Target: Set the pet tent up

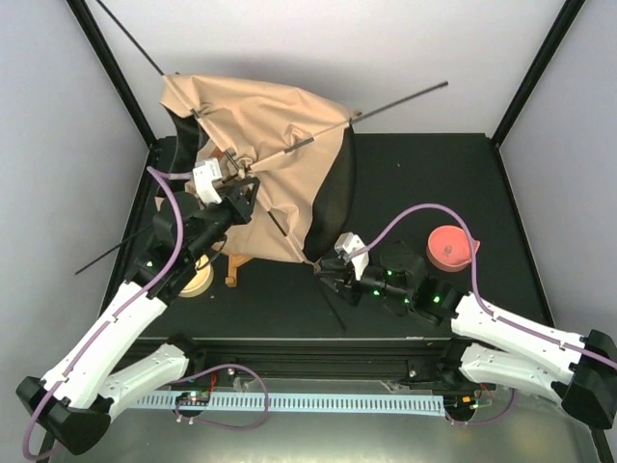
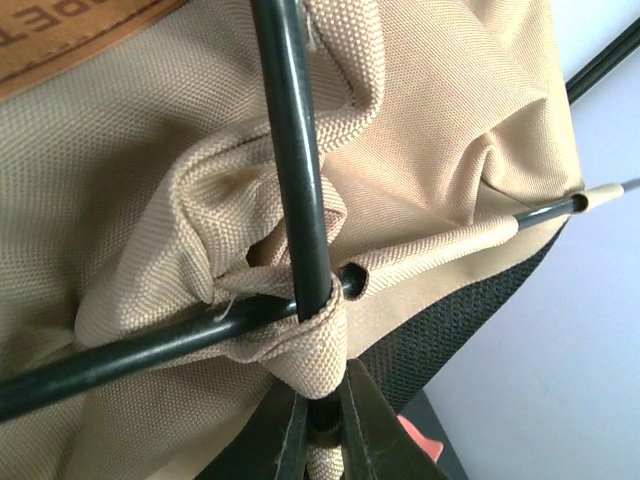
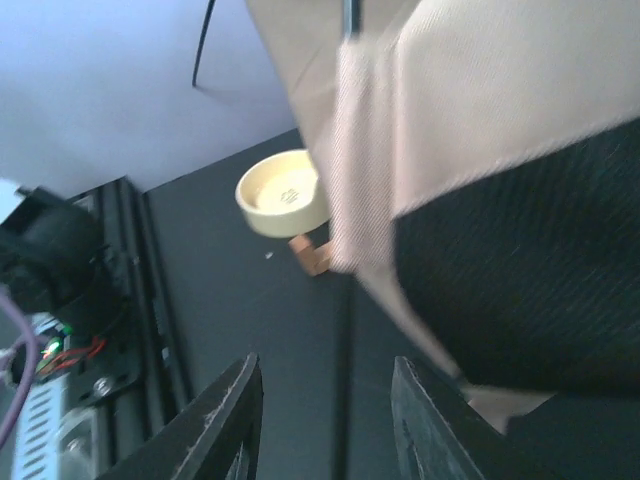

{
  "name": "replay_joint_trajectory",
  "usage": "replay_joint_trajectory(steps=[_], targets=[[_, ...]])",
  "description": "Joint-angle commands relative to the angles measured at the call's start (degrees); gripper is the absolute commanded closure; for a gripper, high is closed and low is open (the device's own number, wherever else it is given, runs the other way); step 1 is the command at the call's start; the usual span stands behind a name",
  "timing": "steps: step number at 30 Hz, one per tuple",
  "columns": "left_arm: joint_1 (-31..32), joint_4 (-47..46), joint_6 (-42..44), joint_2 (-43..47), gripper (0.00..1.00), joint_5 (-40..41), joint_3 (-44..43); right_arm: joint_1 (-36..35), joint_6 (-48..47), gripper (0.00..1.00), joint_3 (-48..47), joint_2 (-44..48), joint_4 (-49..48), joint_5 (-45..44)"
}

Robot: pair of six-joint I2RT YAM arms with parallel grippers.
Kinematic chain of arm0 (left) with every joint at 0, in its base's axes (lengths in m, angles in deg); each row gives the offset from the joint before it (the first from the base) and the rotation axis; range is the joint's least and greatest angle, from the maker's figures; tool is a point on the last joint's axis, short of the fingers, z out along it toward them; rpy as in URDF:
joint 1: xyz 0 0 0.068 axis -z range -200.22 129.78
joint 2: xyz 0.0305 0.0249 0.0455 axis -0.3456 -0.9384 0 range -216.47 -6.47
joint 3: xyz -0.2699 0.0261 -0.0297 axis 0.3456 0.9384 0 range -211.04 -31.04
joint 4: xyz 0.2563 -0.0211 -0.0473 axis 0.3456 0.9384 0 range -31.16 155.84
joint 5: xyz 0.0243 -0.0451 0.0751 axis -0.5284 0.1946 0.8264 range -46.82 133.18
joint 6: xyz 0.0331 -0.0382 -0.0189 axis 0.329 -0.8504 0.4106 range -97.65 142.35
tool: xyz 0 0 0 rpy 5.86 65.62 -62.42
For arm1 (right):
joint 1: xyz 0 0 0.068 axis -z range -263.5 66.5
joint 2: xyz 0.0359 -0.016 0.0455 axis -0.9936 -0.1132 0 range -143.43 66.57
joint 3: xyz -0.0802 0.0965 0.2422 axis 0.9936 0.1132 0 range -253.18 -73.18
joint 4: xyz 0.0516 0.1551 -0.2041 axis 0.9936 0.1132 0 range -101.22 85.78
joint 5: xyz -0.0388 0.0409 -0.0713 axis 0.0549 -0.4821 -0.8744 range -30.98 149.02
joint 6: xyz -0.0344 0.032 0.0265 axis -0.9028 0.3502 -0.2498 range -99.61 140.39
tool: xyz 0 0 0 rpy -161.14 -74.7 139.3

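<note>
Top external view showed the tan pet tent (image 1: 253,135) slumped at the back left of the black table (image 1: 424,174). The left gripper (image 1: 241,198) was clamped on a thin black pole (image 2: 295,170) where it crossed another. The right gripper (image 1: 330,278) sat by the tent's front corner, jaws apart and empty.

black table (image 1: 415,169) under tan tent (image 1: 270,125), cream bowl (image 1: 200,282), perhaps a pink bowl
</note>
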Motion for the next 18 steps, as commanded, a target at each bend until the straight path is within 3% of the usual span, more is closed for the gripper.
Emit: replay_joint_trajectory(steps=[1,4,11,15,18], targets=[[0.27,-2.41,4.03,1.53,0.98,3.24,-6.18,-0.26,4.38,0.58,2.23,1.21,4.18,10.37],[0.26,-3.35,4.51,2.09,0.98,2.79,-7.71,-0.21,5.19,0.54,5.61,1.54,1.00,12.84],[0.19,-3.65,5.93,0.94,0.98,0.78,-10.69,-0.32,4.87,0.54,7.90,-0.94,0.14,8.14],[0.25,-3.96,6.07,0.76,0.98,-0.12,-10.86,-0.35,5.17,0.64,6.46,-3.55,2.71,1.73],[0.25,-3.76,6.29,0.72,0.98,-0.59,-10.95,-0.35,3.59,0.64,6.02,-3.16,2.38,0.55]])
